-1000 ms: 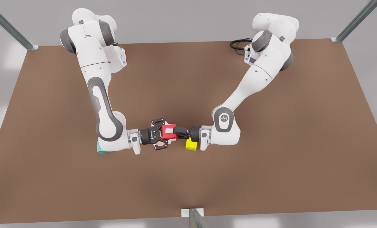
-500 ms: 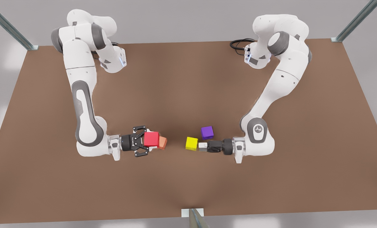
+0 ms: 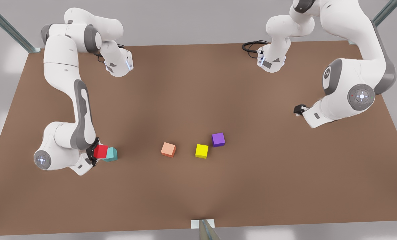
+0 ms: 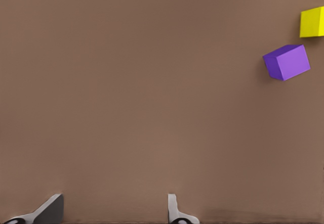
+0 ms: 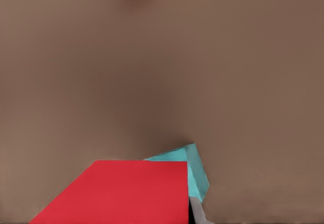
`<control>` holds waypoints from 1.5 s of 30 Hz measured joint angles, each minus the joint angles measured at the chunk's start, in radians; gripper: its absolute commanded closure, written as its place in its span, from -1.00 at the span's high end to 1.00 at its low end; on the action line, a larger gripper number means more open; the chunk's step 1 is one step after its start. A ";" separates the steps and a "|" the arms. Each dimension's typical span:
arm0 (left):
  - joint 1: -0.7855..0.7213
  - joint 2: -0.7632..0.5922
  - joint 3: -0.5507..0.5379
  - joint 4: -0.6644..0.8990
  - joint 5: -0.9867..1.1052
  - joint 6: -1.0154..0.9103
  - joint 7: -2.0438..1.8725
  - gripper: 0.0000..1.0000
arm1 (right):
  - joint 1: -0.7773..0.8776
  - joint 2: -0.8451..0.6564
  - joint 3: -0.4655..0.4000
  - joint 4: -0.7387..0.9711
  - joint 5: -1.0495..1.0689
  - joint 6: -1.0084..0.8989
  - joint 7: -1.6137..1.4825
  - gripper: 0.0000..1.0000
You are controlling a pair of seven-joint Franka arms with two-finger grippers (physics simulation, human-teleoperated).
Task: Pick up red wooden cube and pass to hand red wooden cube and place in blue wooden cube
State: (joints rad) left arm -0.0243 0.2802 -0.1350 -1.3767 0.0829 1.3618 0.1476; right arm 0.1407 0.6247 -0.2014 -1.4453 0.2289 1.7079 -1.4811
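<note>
While the right tool (image 3: pixel 95 154), the black two-finger gripper on the arm at the front view's left, hangs low over the counter (image 3: pixel 198 186), it is clenched on the red wooden cube (image 3: pixel 100 151). That cube sits at the tool's tip, partly over and touching or just above the blue wooden cube (image 3: pixel 112 154); I cannot tell whether they make contact. The right wrist view has the red cube's (image 5: pixel 121 191) broad face close up, the teal cube (image 5: pixel 195 171) peeking out past its far edge, and a pale fingertip (image 5: pixel 198 215) beside it.

Well apart, near the counter's edge at the front view's right, the left tool (image 3: pixel 299 110) is raised on its folded arm, which waits. In the left wrist view its two slim fingertips (image 4: pixel 174 211) stand spread with bare counter between them, gripping nothing.

Around the counter's middle lie a pale orange cube (image 3: pixel 168 149), a yellow cube (image 3: pixel 201 151) and a purple cube (image 3: pixel 218 139); the yellow and purple ones are just beside each other, the orange one set a little apart toward the right tool.
</note>
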 measured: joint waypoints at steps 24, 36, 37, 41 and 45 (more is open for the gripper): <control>0.001 0.012 0.003 0.006 -0.005 -0.131 -0.146 1.00 | 0.039 -0.057 0.013 -0.316 -0.089 0.404 0.579 0.36; 0.001 0.020 0.003 0.005 -0.005 -0.129 -0.171 1.00 | 0.047 -0.053 0.013 -0.300 -0.095 0.429 0.686 1.00; 0.001 0.020 0.003 0.005 -0.005 -0.129 -0.173 1.00 | 0.047 -0.054 0.013 -0.297 -0.095 0.428 0.692 1.00; 0.001 0.023 0.003 0.005 -0.004 -0.129 -0.178 1.00 | 0.047 -0.062 0.013 -0.265 -0.093 0.412 0.714 1.00; 0.000 0.023 0.003 0.006 -0.004 -0.129 -0.182 1.00 | 0.061 -0.111 0.014 -0.197 -0.090 0.354 0.743 1.00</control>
State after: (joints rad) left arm -0.0239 0.3036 -0.1318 -1.3703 0.0787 1.2330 -0.0344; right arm 0.2018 0.5134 -0.1871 -1.6421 0.1393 2.0618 -0.7386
